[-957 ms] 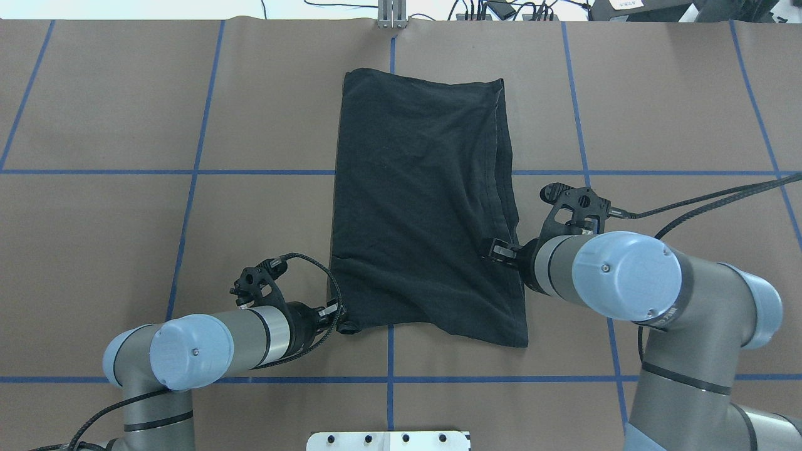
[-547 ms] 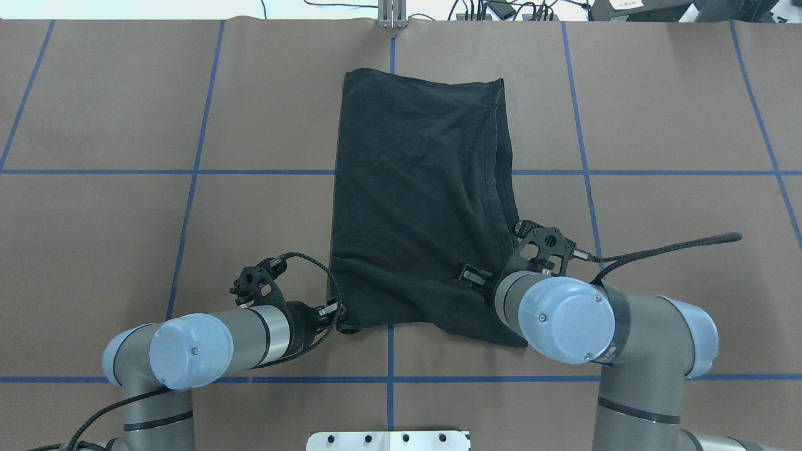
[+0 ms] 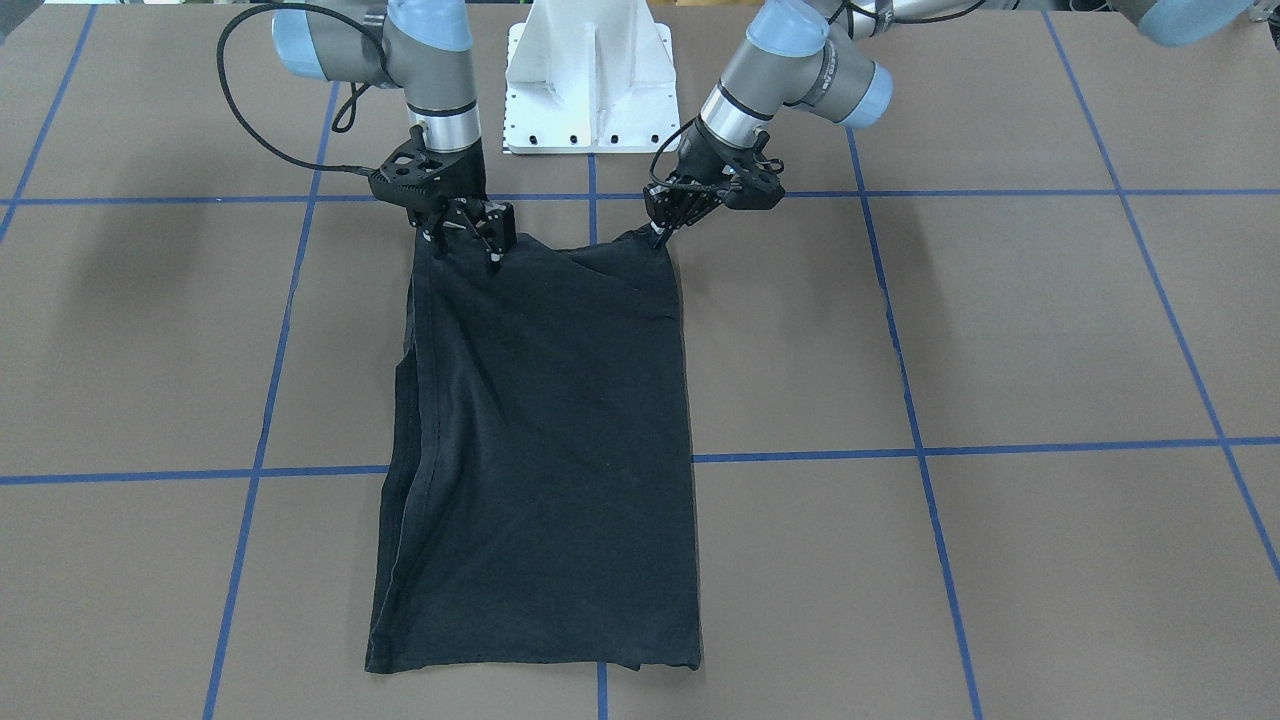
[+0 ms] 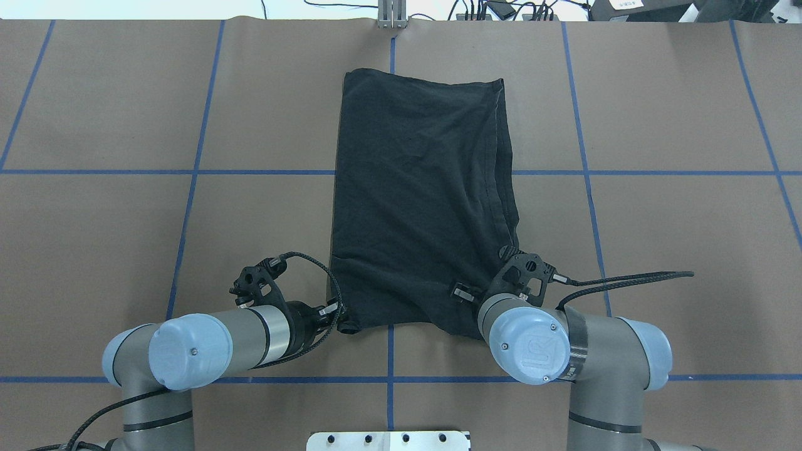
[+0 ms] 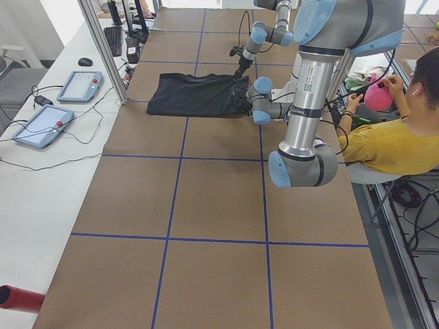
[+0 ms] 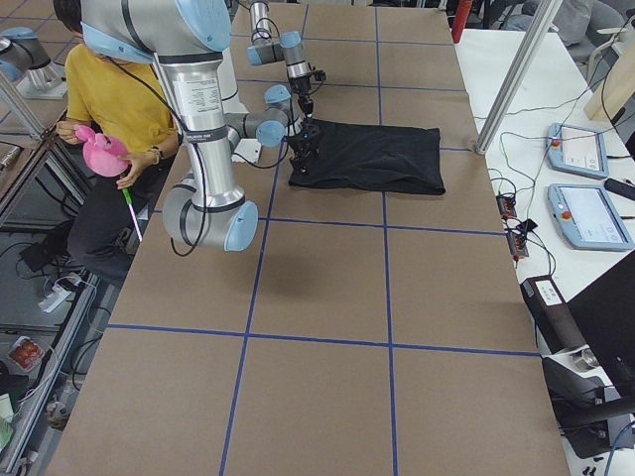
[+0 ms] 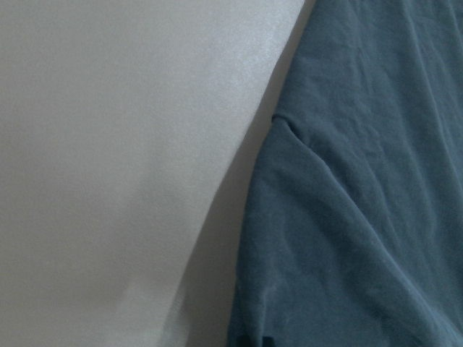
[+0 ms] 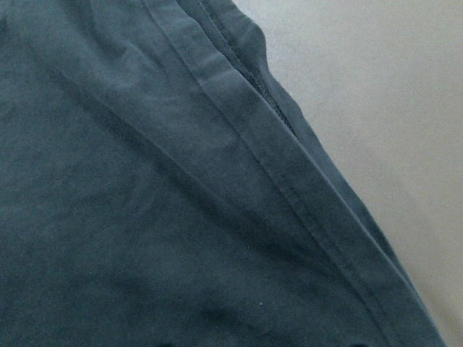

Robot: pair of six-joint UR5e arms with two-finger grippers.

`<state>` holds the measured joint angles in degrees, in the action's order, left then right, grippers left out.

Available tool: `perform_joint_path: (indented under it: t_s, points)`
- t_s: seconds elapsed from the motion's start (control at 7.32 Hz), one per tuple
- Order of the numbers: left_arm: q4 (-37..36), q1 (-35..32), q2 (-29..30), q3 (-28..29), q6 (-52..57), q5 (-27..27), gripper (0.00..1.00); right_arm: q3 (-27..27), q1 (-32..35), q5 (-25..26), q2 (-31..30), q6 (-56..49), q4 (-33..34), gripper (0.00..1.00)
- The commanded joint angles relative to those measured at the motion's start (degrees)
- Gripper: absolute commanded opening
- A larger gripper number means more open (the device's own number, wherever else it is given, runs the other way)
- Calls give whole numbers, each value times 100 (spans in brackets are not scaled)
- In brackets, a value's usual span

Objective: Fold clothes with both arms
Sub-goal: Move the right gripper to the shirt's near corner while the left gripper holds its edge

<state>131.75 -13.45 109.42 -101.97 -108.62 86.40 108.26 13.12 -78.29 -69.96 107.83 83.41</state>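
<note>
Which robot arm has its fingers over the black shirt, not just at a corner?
The right arm. Its fingers are above the shirt's cloth, inside the edge; the left arm's fingers are at the near corner.

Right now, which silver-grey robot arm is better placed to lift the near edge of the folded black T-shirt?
Left. The left gripper already looks pinched shut on the near corner of the black T-shirt. The right gripper hangs open over the fabric, gripping nothing yet.
</note>
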Motion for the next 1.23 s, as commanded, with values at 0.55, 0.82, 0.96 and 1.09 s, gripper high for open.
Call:
perform_joint_path:
  t_s: [0.55, 0.82, 0.96, 1.09]
  points:
    - [35, 0, 0, 10, 7, 0, 0, -262, -37, 191, 219, 429, -159, 3]
    - [35, -9, 0, 10, 25, 0, 0, -306, -46, 192, 273, 475, -150, 0]
    - [35, -9, 0, 10, 25, 0, 0, -315, -38, 192, 273, 467, -150, 0]
    - [35, -9, 0, 2, 25, 0, 0, -297, -37, 192, 290, 475, -150, 0]
